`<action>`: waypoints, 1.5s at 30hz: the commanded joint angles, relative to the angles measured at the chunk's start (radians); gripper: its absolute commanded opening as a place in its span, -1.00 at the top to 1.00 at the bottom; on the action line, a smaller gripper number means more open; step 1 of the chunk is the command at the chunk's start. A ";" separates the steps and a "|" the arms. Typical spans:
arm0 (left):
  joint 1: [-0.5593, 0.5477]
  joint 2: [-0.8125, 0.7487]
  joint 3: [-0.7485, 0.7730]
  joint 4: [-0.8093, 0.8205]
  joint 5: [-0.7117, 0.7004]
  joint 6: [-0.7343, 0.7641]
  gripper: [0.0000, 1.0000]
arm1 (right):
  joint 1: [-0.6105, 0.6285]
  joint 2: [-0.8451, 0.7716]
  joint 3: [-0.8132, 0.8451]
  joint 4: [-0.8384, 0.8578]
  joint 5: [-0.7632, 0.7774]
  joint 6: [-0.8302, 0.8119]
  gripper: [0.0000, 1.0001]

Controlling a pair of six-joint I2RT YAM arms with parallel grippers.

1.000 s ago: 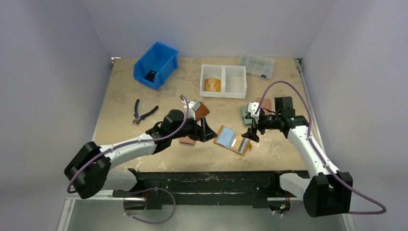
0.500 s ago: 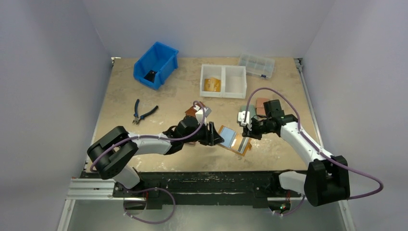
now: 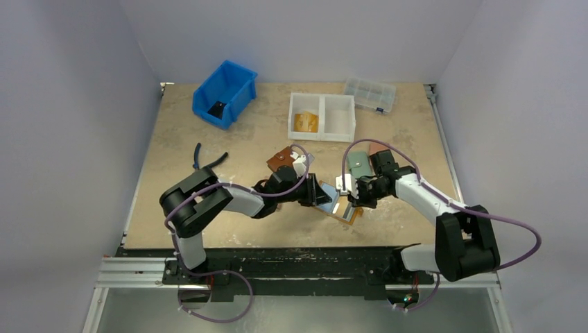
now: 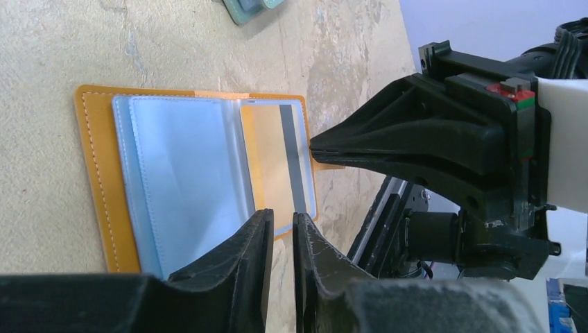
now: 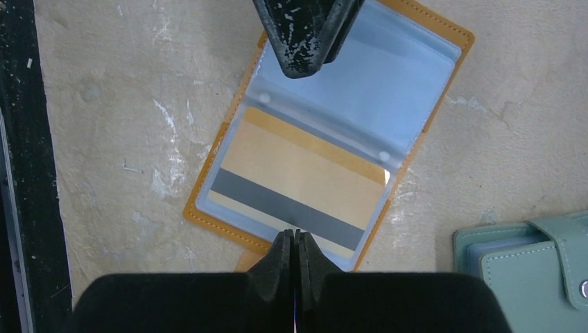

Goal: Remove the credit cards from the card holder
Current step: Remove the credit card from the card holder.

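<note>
While the mustard-orange card holder (image 4: pixel 93 180) is lying open and flat on the worktop (image 3: pixel 173 201) between the two arms, its bluish clear sleeves (image 5: pixel 374 90) are facing up. An orange-yellow credit card (image 5: pixel 305 170) with a dark stripe is sitting inside the sleeve on the half nearer the right arm. The right claw (image 5: pixel 294 239) is pressing its fingers tightly together, tips sitting right at that half's outer edge beside the card's long side — whether anything thin is caught between them is not showing. The left claw (image 4: pixel 281 220) is pointing in from the opposite side with its fingers almost together, only a thin slit between them, tips lying over the edge of the empty sleeves; I cannot tell whether it is pinching the plastic. A mint-green wallet (image 5: pixel 527 260) is lying shut near the holder on its far side, and a brown wallet (image 3: pixel 280 158) is lying behind the left claw. Farther back a blue bin (image 3: pixel 225 83), a white two-compartment tray (image 3: pixel 323 97) and a clear organiser box (image 3: pixel 369 94) are standing, with pliers (image 3: pixel 208 161) lying off to the left.
</note>
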 commanded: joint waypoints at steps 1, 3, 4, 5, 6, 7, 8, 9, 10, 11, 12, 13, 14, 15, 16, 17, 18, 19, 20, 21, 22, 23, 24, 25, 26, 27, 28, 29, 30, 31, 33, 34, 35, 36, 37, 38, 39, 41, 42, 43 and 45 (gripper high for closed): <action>-0.008 0.036 0.052 0.089 0.028 -0.025 0.61 | 0.004 -0.006 -0.018 -0.015 0.017 -0.066 1.00; -0.010 0.051 0.061 0.091 0.032 -0.027 0.62 | 0.004 -0.006 -0.018 -0.024 0.014 -0.080 1.00; -0.012 0.058 0.069 0.091 0.034 -0.028 0.62 | 0.004 -0.005 -0.017 -0.031 0.012 -0.090 1.00; -0.014 0.065 0.075 0.092 0.036 -0.030 0.62 | 0.004 -0.004 -0.016 -0.040 0.009 -0.100 1.00; -0.015 0.073 0.080 0.093 0.038 -0.031 0.62 | 0.004 -0.003 -0.014 -0.045 0.007 -0.105 1.00; -0.017 0.080 0.086 0.093 0.040 -0.031 0.63 | 0.004 -0.002 -0.014 -0.048 0.007 -0.108 1.00; -0.018 0.087 0.091 0.093 0.039 -0.034 0.63 | 0.004 -0.002 -0.013 -0.050 0.007 -0.109 1.00; -0.020 0.095 0.096 0.093 0.038 -0.034 0.63 | 0.004 -0.002 -0.014 -0.051 0.007 -0.113 1.00; -0.023 0.105 0.100 0.093 0.039 -0.035 0.63 | 0.004 -0.002 -0.014 -0.053 0.007 -0.117 1.00; -0.024 0.111 0.102 0.092 0.038 -0.036 0.63 | 0.004 -0.003 -0.014 -0.052 0.007 -0.117 1.00; -0.024 0.117 0.104 0.093 0.039 -0.039 0.62 | 0.004 -0.002 -0.015 -0.051 0.008 -0.117 1.00; -0.024 0.123 0.107 0.093 0.038 -0.040 0.62 | 0.004 -0.003 -0.016 -0.050 0.010 -0.118 1.00; -0.024 0.129 0.108 0.094 0.036 -0.040 0.62 | 0.004 -0.003 -0.017 -0.048 0.013 -0.119 1.00; -0.025 0.132 0.109 0.094 0.037 -0.041 0.62 | 0.004 -0.003 -0.018 -0.044 0.016 -0.118 1.00; -0.025 0.136 0.111 0.094 0.038 -0.041 0.62 | 0.004 -0.002 -0.020 -0.044 0.019 -0.118 1.00; -0.026 0.142 0.113 0.094 0.037 -0.041 0.62 | 0.004 -0.001 -0.020 -0.042 0.020 -0.117 1.00; -0.026 0.144 0.114 0.094 0.038 -0.040 0.62 | 0.004 0.000 -0.020 -0.042 0.022 -0.117 1.00; -0.027 0.148 0.116 0.094 0.038 -0.040 0.62 | 0.006 0.001 -0.020 -0.042 0.022 -0.116 1.00; -0.026 0.153 0.118 0.093 0.037 -0.041 0.61 | 0.006 0.002 -0.020 -0.041 0.023 -0.115 1.00; -0.026 0.156 0.120 0.093 0.038 -0.041 0.61 | 0.007 0.002 -0.020 -0.038 0.024 -0.113 1.00; -0.026 0.161 0.123 0.093 0.039 -0.040 0.61 | 0.008 0.002 -0.020 -0.035 0.026 -0.110 1.00; -0.026 0.165 0.125 0.092 0.038 -0.040 0.61 | 0.010 0.003 -0.021 -0.031 0.027 -0.105 1.00; -0.026 0.172 0.129 0.091 0.039 -0.041 0.61 | 0.013 0.004 -0.021 -0.028 0.030 -0.101 1.00; -0.026 0.177 0.130 0.091 0.039 -0.042 0.61 | 0.017 0.006 -0.023 -0.023 0.034 -0.097 1.00; -0.027 0.181 0.133 0.088 0.036 -0.042 0.61 | 0.021 0.009 -0.023 -0.017 0.039 -0.093 1.00; -0.026 0.185 0.135 0.080 0.030 -0.040 0.60 | 0.027 0.009 -0.025 -0.009 0.046 -0.087 1.00; -0.026 0.190 0.140 0.060 0.022 -0.033 0.59 | 0.034 0.010 -0.028 0.002 0.053 -0.077 1.00; -0.026 0.196 0.146 0.037 0.011 -0.024 0.58 | 0.040 0.013 -0.030 0.015 0.063 -0.066 1.00; -0.027 0.202 0.153 0.011 -0.001 -0.017 0.56 | 0.047 0.017 -0.032 0.025 0.071 -0.058 1.00; -0.026 0.207 0.160 -0.017 -0.013 -0.008 0.54 | 0.052 0.020 -0.032 0.035 0.078 -0.053 1.00; -0.026 0.217 0.170 -0.057 -0.034 0.005 0.51 | 0.064 0.028 -0.034 0.060 0.097 -0.035 1.00; -0.026 0.222 0.174 -0.072 -0.040 0.011 0.50 | 0.069 0.033 -0.036 0.073 0.105 -0.027 1.00; -0.026 0.226 0.176 -0.085 -0.044 0.016 0.48 | 0.072 0.036 -0.038 0.086 0.113 -0.016 1.00; -0.026 0.230 0.178 -0.094 -0.046 0.018 0.47 | 0.076 0.038 -0.039 0.100 0.121 -0.004 1.00; -0.026 0.231 0.179 -0.098 -0.047 0.020 0.46 | 0.082 0.041 -0.040 0.113 0.128 0.008 1.00; -0.026 0.236 0.180 -0.102 -0.043 0.024 0.45 | 0.088 0.043 -0.041 0.125 0.135 0.020 1.00; -0.026 0.239 0.184 -0.105 -0.038 0.025 0.45 | 0.094 0.044 -0.042 0.143 0.141 0.034 1.00; -0.026 0.246 0.188 -0.104 -0.022 0.023 0.45 | 0.107 0.042 -0.044 0.175 0.150 0.066 1.00; -0.027 0.249 0.190 -0.101 -0.016 0.022 0.45 | 0.112 0.040 -0.046 0.190 0.149 0.080 1.00; -0.026 0.250 0.190 -0.101 -0.013 0.020 0.45 | 0.119 0.040 -0.049 0.201 0.153 0.089 1.00; -0.026 0.251 0.188 -0.101 -0.012 0.019 0.44 | 0.132 0.046 -0.052 0.211 0.168 0.097 1.00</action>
